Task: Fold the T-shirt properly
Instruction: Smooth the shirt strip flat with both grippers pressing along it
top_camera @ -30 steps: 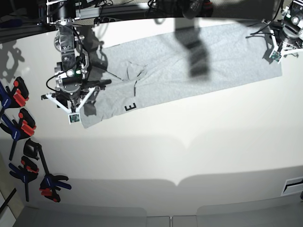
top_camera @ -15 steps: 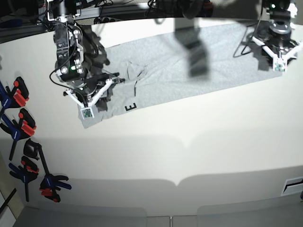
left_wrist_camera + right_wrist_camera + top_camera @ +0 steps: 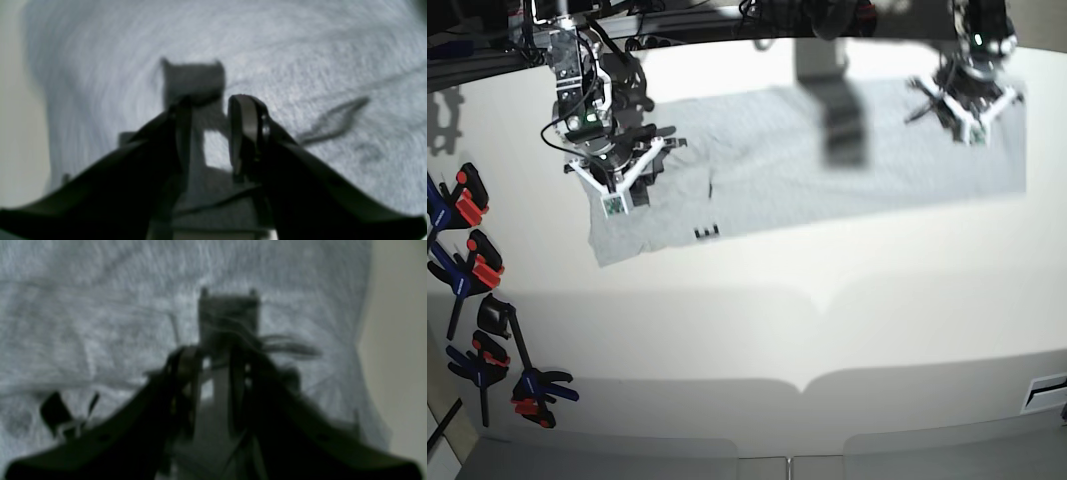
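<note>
The light grey T-shirt lies as a long flat band across the far side of the table. A bit of black lettering peeks out at its front edge. My right gripper hovers over the shirt's left end. In the right wrist view this gripper has its jaws a little apart over the grey cloth, with nothing between them. My left gripper is over the shirt's right part. In the left wrist view it is open above the cloth, which shows through the gap.
Several black clamps with red and blue handles lie along the table's left edge. A dark shadow falls across the shirt's middle. Bare cream table lies in front of the shirt, and beside it in the wrist views.
Both arms have shifted a little over the shirt's outer ends. The crumple near the left end has flattened, and less of the lettering shows.
</note>
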You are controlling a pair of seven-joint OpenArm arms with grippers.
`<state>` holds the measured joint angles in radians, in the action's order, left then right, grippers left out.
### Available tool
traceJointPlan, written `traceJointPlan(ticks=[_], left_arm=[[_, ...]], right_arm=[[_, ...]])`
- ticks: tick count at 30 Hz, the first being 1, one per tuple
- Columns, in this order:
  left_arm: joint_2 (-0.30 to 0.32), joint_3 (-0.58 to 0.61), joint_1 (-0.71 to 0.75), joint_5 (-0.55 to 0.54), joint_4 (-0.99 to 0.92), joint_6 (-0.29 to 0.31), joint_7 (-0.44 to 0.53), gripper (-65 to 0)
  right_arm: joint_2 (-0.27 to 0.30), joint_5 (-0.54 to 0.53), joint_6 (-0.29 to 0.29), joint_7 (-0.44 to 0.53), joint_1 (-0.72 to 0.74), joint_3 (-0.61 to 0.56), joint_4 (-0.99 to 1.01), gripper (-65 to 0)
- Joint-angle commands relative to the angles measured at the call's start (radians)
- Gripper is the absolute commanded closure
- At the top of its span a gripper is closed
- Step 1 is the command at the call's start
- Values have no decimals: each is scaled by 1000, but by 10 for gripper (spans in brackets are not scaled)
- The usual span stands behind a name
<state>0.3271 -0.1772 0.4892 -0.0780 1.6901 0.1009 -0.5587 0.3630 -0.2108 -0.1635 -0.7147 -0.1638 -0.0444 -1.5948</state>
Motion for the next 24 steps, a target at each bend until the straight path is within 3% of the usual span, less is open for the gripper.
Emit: traceJointPlan(ticks=[1, 6, 11, 14, 19, 24], left_arm=[[27, -5, 4, 36, -58, -21, -105, -192], [118, -5, -67, 33, -176, -23, -107, -192], [173, -5, -79, -8, -151, -24, -158, -192], [178, -5, -79, -61, -79, -24, -214, -192], [178, -5, -94, -61, 25, -24, -212, -195], [178, -5, -167, -59, 32, -25, -266, -253]], right_arm=[[11, 25, 7, -21, 3, 4, 27, -166], [11, 34, 46, -19, 3, 4, 92, -166], [11, 62, 58, -19, 26, 4, 92, -166], [11, 63, 58, -35, 50, 4, 92, -166], [11, 63, 58, -51, 81, 4, 92, -166], [11, 115, 45, -89, 83, 4, 92, -173]])
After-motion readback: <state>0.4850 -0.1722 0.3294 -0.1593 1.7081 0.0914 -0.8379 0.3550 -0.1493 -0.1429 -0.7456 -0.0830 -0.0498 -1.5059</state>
